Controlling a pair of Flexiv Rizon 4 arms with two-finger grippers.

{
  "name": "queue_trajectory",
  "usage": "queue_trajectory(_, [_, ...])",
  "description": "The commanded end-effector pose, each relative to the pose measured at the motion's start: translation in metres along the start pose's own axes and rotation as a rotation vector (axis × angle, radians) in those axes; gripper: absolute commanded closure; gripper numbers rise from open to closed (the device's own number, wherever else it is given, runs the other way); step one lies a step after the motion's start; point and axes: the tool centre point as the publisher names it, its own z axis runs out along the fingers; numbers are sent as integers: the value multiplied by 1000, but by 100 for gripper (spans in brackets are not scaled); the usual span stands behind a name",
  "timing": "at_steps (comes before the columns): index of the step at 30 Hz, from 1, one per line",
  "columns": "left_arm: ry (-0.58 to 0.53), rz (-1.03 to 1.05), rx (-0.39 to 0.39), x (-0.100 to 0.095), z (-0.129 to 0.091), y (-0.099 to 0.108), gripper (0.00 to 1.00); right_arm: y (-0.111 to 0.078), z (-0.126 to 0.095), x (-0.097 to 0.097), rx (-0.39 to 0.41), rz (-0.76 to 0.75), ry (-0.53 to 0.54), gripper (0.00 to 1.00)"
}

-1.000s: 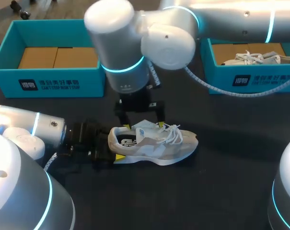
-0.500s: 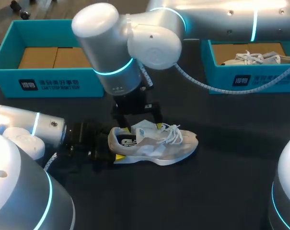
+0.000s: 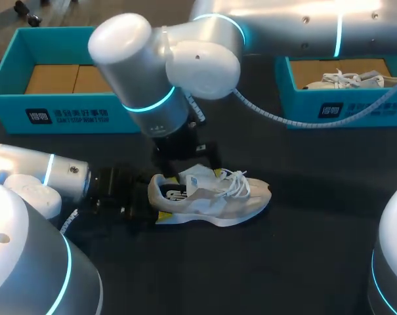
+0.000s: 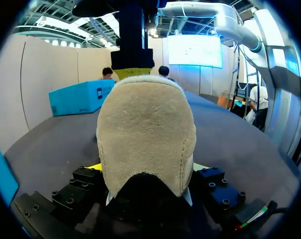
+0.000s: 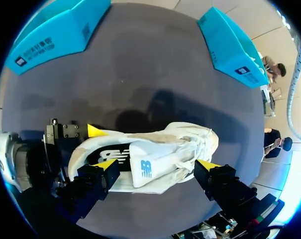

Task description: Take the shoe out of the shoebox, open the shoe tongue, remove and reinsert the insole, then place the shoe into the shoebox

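While the shoe (image 3: 211, 197) lies on its sole on the dark counter (image 3: 303, 249), near the middle and outside both boxes, the left end effector (image 4: 146, 167) holds it at the heel. The heel fills the space between the two fingers, and a yellow tip shows against each side of it. The toe of the shoe points to the right.

The right end effector (image 5: 156, 165) hangs over the shoe with its fingers spread wide. One yellow tip (image 5: 106, 164) is at the heel opening and the other is beside the laces. The white tongue (image 5: 143, 169) stands up between the two fingers (whether a finger really touches the shoe, I cannot tell). This end effector holds nothing.

At the far left of the counter stands a blue shoebox (image 3: 67, 115). It is open, and only brown cardboard (image 3: 80, 79) shows on its bottom. At the far right is a second blue shoebox (image 3: 346, 111), also open. In it another white shoe (image 3: 346, 80) lies on brown cardboard.
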Motion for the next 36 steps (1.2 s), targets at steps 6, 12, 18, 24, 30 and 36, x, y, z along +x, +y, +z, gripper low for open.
queue_trajectory(6, [0, -1, -5, 0, -1, 0, 100, -9, 18, 14, -9, 187, -89, 0])
queue_trajectory(12, [0, -1, -5, 0, -1, 0, 100, -11, 29, 15, -19, 225, -150, 0])
queue_trajectory(18, [0, -1, -5, 0, -1, 0, 100, -12, 35, 11, -31, 253, -211, 0])
queue_trajectory(24, [0, -1, -5, 0, -1, 0, 100, -12, 39, 1, -22, 284, -238, 0])
queue_trajectory(30, [0, -1, -5, 0, -1, 0, 100, -14, 43, -16, -14, 320, -268, 0])
queue_trajectory(36, [0, -1, -5, 0, -1, 0, 100, -14, 40, -29, -10, 371, -275, 0])
